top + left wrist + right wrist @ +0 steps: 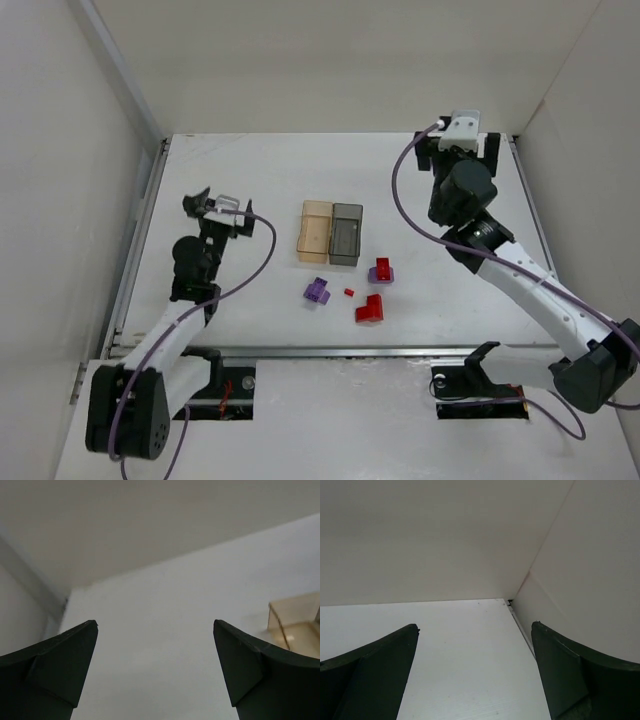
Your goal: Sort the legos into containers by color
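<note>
The orange-tan bin (315, 231) stands side by side with the dark grey bin (346, 233), their long walls touching. The legos lie on the arms' side of the orange-tan bin: a purple brick (317, 291), a tiny red brick (349, 292), an L-shaped red brick (369, 309), and a red-and-purple pair (381, 271) touching each other. The left gripper (220, 212) hangs well left of the orange-tan bin, jaws spread wide with nothing between them. The right gripper (458, 148) hangs far to the bin's right, jaws likewise spread and empty.
</note>
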`<state>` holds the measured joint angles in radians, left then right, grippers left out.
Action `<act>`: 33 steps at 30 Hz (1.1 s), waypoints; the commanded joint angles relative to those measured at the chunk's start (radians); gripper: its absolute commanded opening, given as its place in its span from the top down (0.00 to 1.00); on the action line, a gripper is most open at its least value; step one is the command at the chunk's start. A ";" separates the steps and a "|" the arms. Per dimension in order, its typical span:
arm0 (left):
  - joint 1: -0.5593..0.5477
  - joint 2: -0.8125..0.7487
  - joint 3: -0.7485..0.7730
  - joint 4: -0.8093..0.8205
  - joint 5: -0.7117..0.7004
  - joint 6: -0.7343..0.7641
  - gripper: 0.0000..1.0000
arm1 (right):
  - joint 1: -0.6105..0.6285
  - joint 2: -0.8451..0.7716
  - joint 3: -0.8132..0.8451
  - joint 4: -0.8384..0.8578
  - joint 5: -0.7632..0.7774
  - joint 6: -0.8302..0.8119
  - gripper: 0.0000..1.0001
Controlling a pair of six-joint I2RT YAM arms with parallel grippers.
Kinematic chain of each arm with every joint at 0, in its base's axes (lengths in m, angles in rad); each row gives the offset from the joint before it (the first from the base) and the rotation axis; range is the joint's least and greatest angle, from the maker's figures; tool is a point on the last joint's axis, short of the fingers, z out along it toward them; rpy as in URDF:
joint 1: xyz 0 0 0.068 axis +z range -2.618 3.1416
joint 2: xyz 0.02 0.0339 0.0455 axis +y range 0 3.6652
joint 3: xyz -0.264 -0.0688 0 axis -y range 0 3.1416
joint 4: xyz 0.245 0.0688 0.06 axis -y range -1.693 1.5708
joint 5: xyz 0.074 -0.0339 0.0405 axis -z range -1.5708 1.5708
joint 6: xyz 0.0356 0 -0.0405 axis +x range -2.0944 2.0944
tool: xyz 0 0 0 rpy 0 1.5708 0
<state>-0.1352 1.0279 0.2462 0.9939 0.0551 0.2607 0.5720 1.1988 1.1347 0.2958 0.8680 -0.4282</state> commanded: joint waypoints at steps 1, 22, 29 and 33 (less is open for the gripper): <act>-0.017 -0.149 0.221 -0.219 0.241 0.265 0.00 | 0.075 0.010 0.031 -0.154 0.097 0.014 0.00; -0.202 -0.143 0.515 -0.926 0.031 0.245 0.00 | 0.104 0.172 -0.069 -0.925 -0.641 1.046 0.24; -0.239 -0.152 0.479 -0.891 -0.081 0.227 0.00 | 0.104 0.309 -0.058 -0.909 -0.601 1.046 0.24; -0.248 -0.163 0.470 -0.891 -0.103 0.227 0.00 | 0.114 0.350 -0.036 -0.939 -0.532 1.074 0.29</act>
<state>-0.3740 0.8989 0.7246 0.0658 -0.0029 0.5034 0.6701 1.5509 1.0466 -0.6460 0.2729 0.6109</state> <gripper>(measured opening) 0.996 0.715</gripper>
